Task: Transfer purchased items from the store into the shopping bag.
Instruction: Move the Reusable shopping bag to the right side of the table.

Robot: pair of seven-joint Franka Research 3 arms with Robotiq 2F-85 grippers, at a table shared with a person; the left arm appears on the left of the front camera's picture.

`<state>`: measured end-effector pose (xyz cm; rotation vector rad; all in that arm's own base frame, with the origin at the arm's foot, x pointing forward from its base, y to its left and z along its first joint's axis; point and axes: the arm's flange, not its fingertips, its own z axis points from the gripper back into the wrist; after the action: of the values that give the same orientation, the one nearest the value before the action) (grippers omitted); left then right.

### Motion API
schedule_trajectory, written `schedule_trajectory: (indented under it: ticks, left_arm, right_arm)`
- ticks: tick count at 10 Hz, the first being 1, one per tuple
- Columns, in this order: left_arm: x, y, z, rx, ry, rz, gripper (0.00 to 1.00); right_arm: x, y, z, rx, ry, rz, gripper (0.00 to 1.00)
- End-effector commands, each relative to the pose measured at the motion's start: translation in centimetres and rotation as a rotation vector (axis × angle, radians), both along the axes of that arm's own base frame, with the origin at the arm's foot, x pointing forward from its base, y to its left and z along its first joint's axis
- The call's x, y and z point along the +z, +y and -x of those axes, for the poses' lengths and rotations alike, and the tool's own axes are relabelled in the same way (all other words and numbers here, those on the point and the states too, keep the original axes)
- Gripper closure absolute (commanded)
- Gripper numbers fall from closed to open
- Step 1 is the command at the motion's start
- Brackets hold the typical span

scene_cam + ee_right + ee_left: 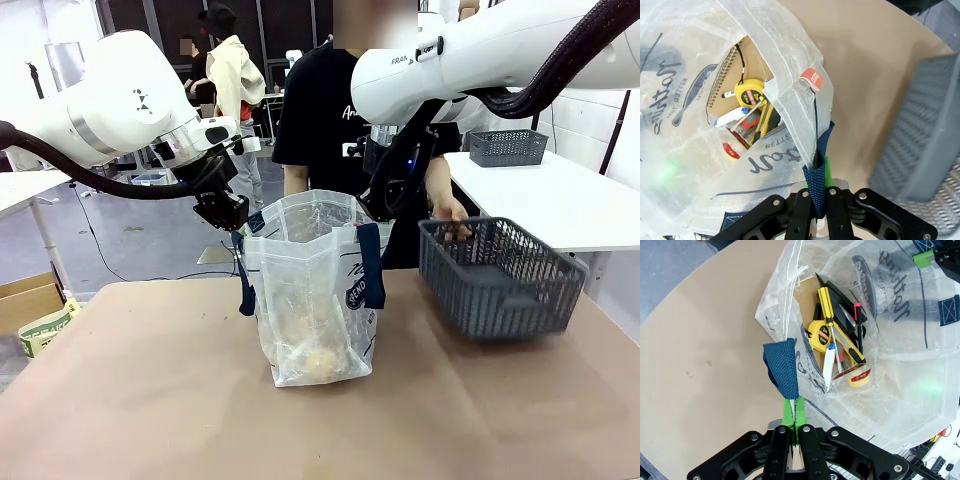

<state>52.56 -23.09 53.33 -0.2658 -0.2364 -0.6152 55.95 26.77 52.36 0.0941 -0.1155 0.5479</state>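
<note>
The left gripper (792, 410) pinches the shopping bag (300, 290) rim, the right gripper (819, 172) clamps its navy strap (816, 195), mouth spread between them. The purchased items (837, 340) lie at the bottom; the person's hand (452, 215) is in the basket (500, 290), right of the bag.

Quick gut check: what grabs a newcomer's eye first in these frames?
The translucent shopping bag stands mid-table, its mouth spread between the left hand and the right hand, each shut on its top edge. Inside lie a yellow tape measure and a yellow utility knife. To the right, a person's hand rests at the far rim of the dark grey basket.
</note>
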Motion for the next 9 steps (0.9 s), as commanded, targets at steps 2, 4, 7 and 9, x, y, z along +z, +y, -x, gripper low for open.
schedule_trajectory:
  ticks: [2, 4, 7, 9]
  left_arm:
    - [0.1, -0.3, 0.1, 0.014, -0.005, 0.002, 1.00]
    - [0.8, -1.6, 0.2, 0.035, -0.013, 0.002, 1.00]
    - [1.3, -3.8, -0.5, 0.083, -0.027, 0.064, 1.00]
    - [1.3, -5.2, -1.1, 0.053, -0.016, 0.106, 1.00]
  right_arm:
    - [0.2, 0.6, 0.0, -0.033, -0.026, -0.031, 1.00]
    - [0.8, 2.3, -0.2, -0.141, -0.041, -0.095, 1.00]
    - [1.2, 4.9, -1.0, -0.222, -0.031, -0.152, 1.00]
    - [1.7, 5.4, -2.3, -0.310, -0.048, -0.224, 1.00]
